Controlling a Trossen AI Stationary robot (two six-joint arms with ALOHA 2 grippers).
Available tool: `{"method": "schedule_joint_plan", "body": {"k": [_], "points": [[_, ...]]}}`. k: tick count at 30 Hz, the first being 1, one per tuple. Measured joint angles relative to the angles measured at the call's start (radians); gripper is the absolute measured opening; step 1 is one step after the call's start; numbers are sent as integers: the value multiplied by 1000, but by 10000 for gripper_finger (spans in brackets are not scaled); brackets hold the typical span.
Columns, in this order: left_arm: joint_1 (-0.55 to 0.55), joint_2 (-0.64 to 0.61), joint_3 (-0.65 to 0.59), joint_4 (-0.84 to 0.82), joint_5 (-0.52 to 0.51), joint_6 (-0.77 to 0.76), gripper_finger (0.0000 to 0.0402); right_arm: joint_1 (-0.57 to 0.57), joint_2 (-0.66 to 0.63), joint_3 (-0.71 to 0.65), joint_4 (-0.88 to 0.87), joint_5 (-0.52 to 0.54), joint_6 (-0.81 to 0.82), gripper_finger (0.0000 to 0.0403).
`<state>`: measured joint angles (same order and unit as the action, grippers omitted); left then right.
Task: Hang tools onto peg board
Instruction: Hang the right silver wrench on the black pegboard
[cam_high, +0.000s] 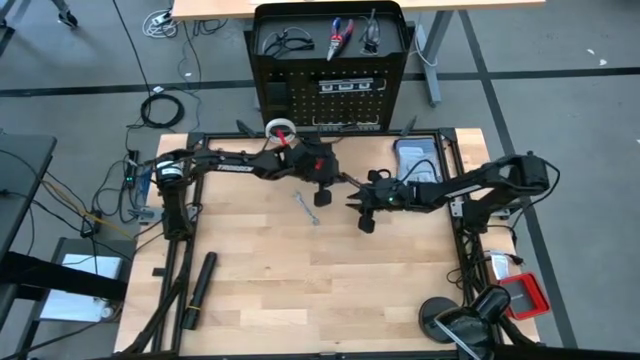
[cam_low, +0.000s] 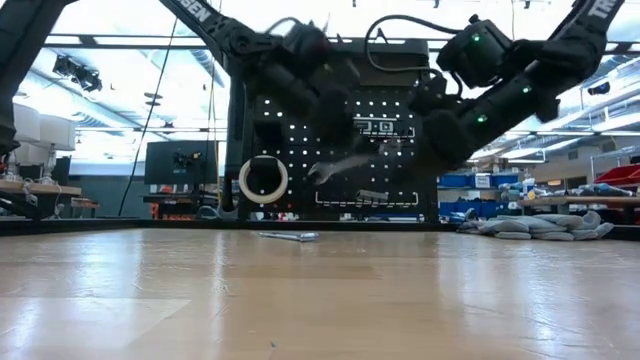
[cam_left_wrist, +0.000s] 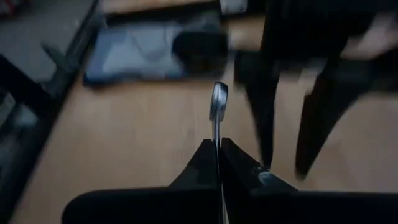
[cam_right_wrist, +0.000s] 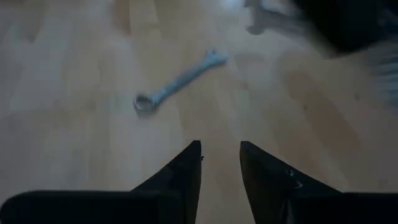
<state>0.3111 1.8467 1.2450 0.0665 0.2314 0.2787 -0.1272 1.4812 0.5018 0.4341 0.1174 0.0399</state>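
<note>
My left gripper (cam_left_wrist: 217, 144) is over the middle of the table (cam_high: 338, 178), shut on a small silver wrench (cam_left_wrist: 217, 106). In the low view this wrench (cam_low: 335, 170) shows in the air in front of the peg board (cam_low: 390, 120). A second silver wrench (cam_right_wrist: 177, 84) lies flat on the table (cam_high: 307, 208). My right gripper (cam_right_wrist: 221, 146) is open just right of it (cam_high: 356, 203), touching nothing. A white tape ring (cam_low: 263, 180) hangs low on the board's left. Pliers (cam_high: 340, 35) and glasses (cam_high: 283, 42) lie on the board's top shelf. My left gripper pinches the wrench's shank (cam_left_wrist: 217, 138) between its two fingers. The wrench runs along the fingers and sticks out past their tips, its head (cam_left_wrist: 218, 96) at the free end. The fingers come from the table's left, slanting down. The wrench is lifted clear of the table.
A long black cylinder (cam_high: 198, 290) lies near the front left corner. A blue-grey tray (cam_high: 415, 160) sits at the far right of the table, beside the peg board's foot. My two grippers stand close together at mid-table. Grey gloves (cam_low: 545, 225) lie at the right.
</note>
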Motion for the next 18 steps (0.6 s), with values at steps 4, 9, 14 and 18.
{"method": "schedule_joint_plan", "body": {"k": [4,9,14,18], "points": [[10,-64,0,14,15,0,0,0,58,-1,168,0,-43,117],[35,-160,-83,210,7,-22,0,-8,118,-1,344,16,-108,117],[56,-201,-247,527,12,-104,0,-50,176,-1,553,20,-163,117],[64,-208,-371,853,21,-205,0,-100,208,-1,679,-26,-171,118]]}}
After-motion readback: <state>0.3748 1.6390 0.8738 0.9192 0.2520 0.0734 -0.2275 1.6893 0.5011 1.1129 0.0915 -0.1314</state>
